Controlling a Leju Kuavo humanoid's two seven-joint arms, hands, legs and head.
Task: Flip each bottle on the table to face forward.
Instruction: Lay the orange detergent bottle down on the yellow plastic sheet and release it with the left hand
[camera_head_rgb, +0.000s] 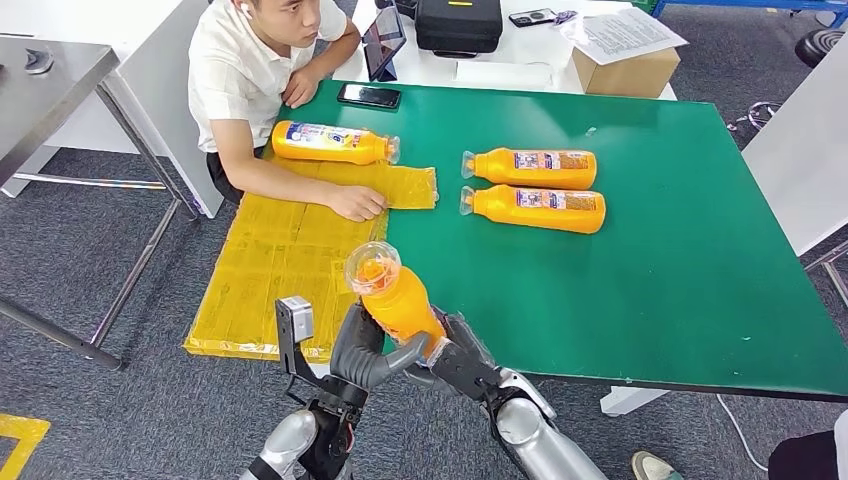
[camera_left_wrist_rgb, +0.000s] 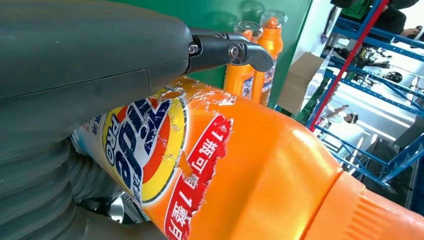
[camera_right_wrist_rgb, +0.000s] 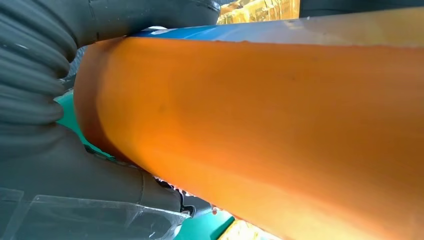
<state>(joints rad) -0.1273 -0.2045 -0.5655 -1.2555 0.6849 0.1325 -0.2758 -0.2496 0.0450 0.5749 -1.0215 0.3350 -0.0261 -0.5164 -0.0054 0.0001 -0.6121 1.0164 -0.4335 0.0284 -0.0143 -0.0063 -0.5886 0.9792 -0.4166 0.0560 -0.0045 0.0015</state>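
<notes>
- green table (camera_head_rgb: 700, 300) = landmark; everything placed off it.
- grey metal table (camera_head_rgb: 50, 70) stands well off the green table's left end, over grey carpet.
- yellow mat (camera_head_rgb: 270, 270) covers the green table's left end, front edge to about mid-depth.
- person in white shirt sits at the green table's back-left corner; person's hand (camera_head_rgb: 355, 203) rests flat on the yellow mat.
- mat bottle (camera_head_rgb: 330, 142), orange, lies on its side at the back of the yellow mat, cap toward the table's middle, printed label up.
- black phone (camera_head_rgb: 369, 95) lies on the green table near its back edge, just behind the mat bottle.
- left hand (camera_head_rgb: 362, 352) at the green table's front-left edge, wrapped around the lower body of the held bottle (camera_head_rgb: 395, 295); in the left wrist view the thumb (camera_left_wrist_rgb: 230, 50) lies over its torn blue-yellow-red label.
- held bottle is lifted above the table's front edge where the mat ends, tilted, clear cap uppermost, pointing up toward the camera.
- right hand (camera_head_rgb: 462, 362) just right of the left one, also gripping the held bottle at its base; right wrist view shows plain orange side close against the palm.
- rear bottle (camera_head_rgb: 530, 167) and front bottle (camera_head_rgb: 535, 208) lie side by side, nearly touching, mid-table, caps toward the mat, labels up.
- cardboard box (camera_head_rgb: 628, 70) and black case (camera_head_rgb: 458, 25) sit on the white table behind the green table.
</notes>
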